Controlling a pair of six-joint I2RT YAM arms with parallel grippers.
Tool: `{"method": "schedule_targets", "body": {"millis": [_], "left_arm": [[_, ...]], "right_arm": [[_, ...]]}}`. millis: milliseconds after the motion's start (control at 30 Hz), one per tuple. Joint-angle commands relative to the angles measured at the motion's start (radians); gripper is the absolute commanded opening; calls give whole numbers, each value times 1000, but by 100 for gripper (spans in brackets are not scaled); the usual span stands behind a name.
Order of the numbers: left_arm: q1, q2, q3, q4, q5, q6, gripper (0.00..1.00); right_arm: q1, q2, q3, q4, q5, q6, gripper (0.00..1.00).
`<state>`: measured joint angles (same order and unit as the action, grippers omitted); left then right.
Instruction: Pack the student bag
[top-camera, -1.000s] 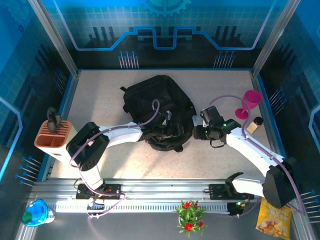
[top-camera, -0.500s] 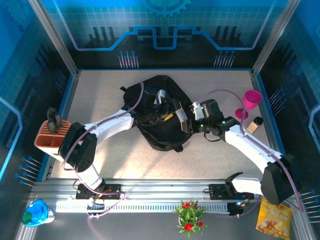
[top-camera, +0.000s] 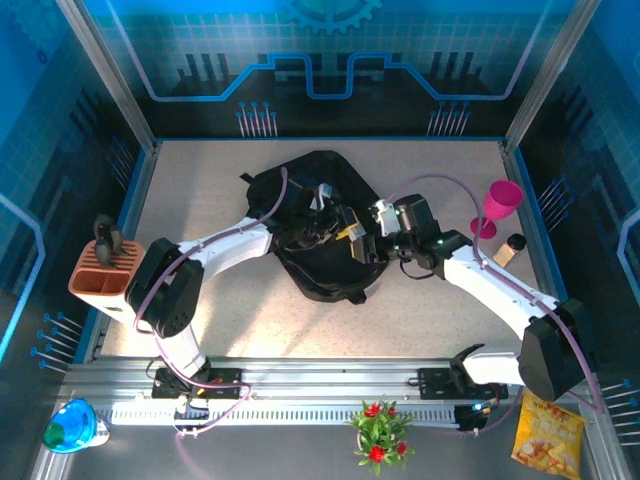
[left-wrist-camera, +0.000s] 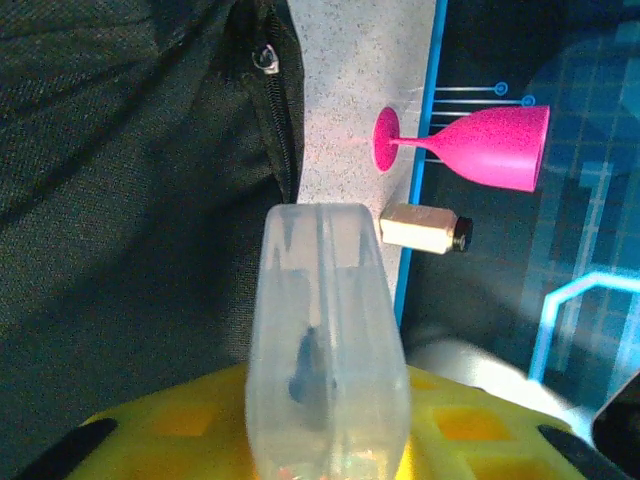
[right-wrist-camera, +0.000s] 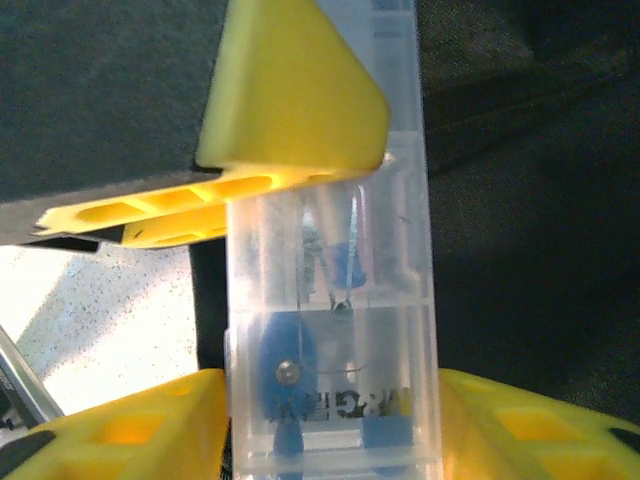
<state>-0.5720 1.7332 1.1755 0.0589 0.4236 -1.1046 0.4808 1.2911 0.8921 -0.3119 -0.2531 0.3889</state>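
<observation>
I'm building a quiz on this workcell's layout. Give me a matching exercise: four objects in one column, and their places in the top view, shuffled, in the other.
Objects
1. student bag
2. pink goblet
3. orange slotted holder
4. potted plant with red flowers

Places
A. at the table's left side
B. near side of the rail, between the arm bases
C. middle of the table
D. at the table's right edge

Pairs: 1-C, 2-D, 3-A, 4-B

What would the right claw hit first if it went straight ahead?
Probably the left gripper: its yellow finger lies on the case that the right gripper holds. Then the bag. Depth unclear.
</observation>
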Motion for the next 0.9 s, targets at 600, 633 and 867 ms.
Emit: {"method": "schedule_targets", "body": {"millis": [600,633,867], "left_arm": [[153,-82,-252,751,99,-255,14],[154,-78,-256,765,100,-264,14],[161,-67,-275,816,107,-290,16]], "right_arm": [[-60,99,-87,781,-296,824,84],[-59,99,-85,794,-295,833,83],[-67,100,-94,844,-278,863,61]]}}
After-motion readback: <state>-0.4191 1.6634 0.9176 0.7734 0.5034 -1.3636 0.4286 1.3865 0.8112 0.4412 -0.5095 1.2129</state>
